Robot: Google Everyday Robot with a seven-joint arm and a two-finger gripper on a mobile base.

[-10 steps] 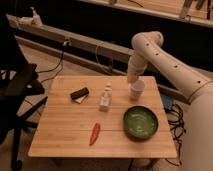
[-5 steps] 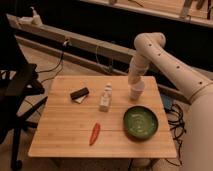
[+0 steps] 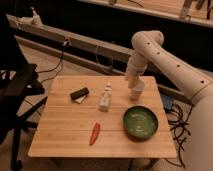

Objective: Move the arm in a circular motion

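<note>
My arm (image 3: 172, 64) comes in from the right, bends at its elbow high above the far edge, and drops to the wooden counter (image 3: 60, 132). My gripper (image 3: 136, 91) hangs low over the counter's back right part, just behind the green bowl (image 3: 140, 123) and right of the small white bottle (image 3: 105, 98). I cannot tell whether it is spread or pressed together. I cannot read any writing on the bottle. A black block (image 3: 79, 93) lies left of the bottle and a red chili (image 3: 94, 133) lies near the front.
</note>
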